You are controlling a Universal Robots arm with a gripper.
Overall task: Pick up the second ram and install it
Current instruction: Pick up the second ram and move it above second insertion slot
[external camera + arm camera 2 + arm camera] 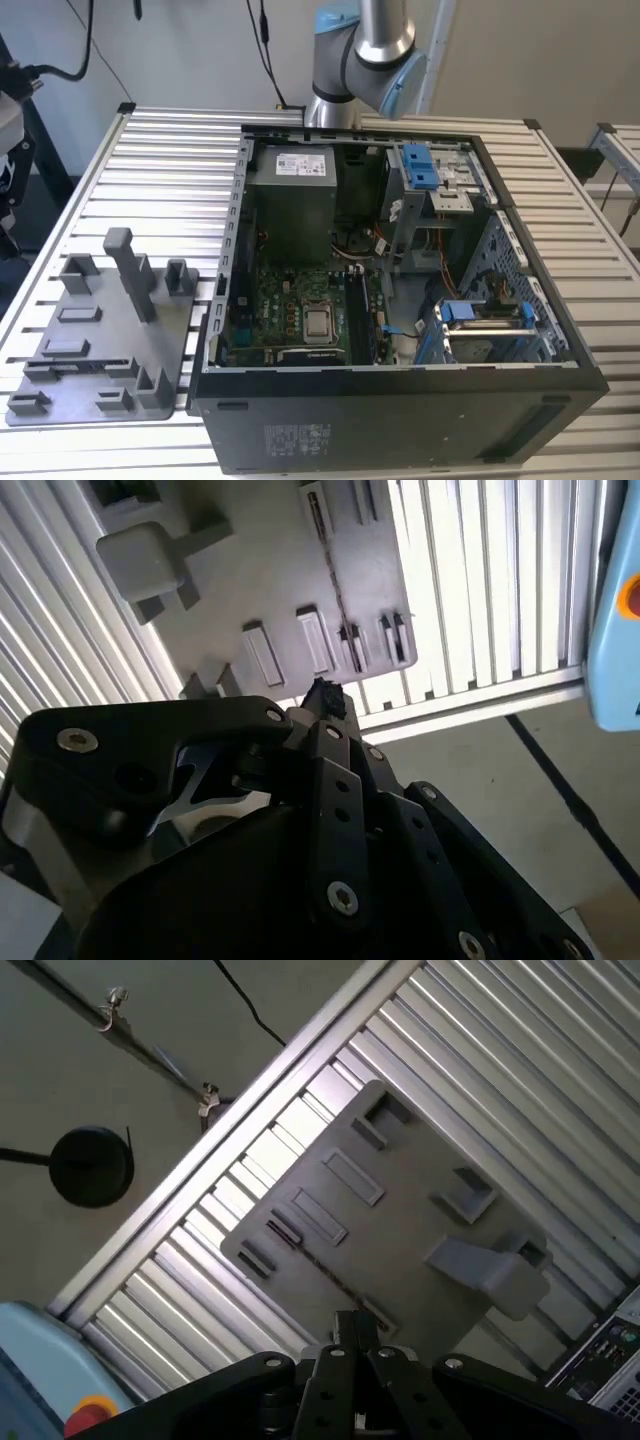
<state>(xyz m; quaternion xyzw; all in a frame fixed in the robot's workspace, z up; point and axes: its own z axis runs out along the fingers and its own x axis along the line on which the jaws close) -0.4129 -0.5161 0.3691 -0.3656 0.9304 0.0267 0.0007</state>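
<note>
The second ram point(320, 1263) is a thin dark stick standing on edge in a long slot of the grey fixture plate point(400, 1210). It appears again as a dark line in the second wrist view point(335, 585), and near the plate's front in the exterior view point(80, 366). My gripper point(355, 1330) hovers well above the plate with its black fingers pressed together and nothing between them. Its tips line up with one end of the ram's slot in both wrist views point(325, 695). The arm's base point(370, 45) is behind the computer case.
The open computer case point(400, 410) lies on the slatted table point(170, 170) to the exterior view's right of the plate, motherboard point(300, 310) facing up. A tall grey post point(130, 272) rises from the plate. A blue unit with a red button point(620, 610) sits beyond the table edge.
</note>
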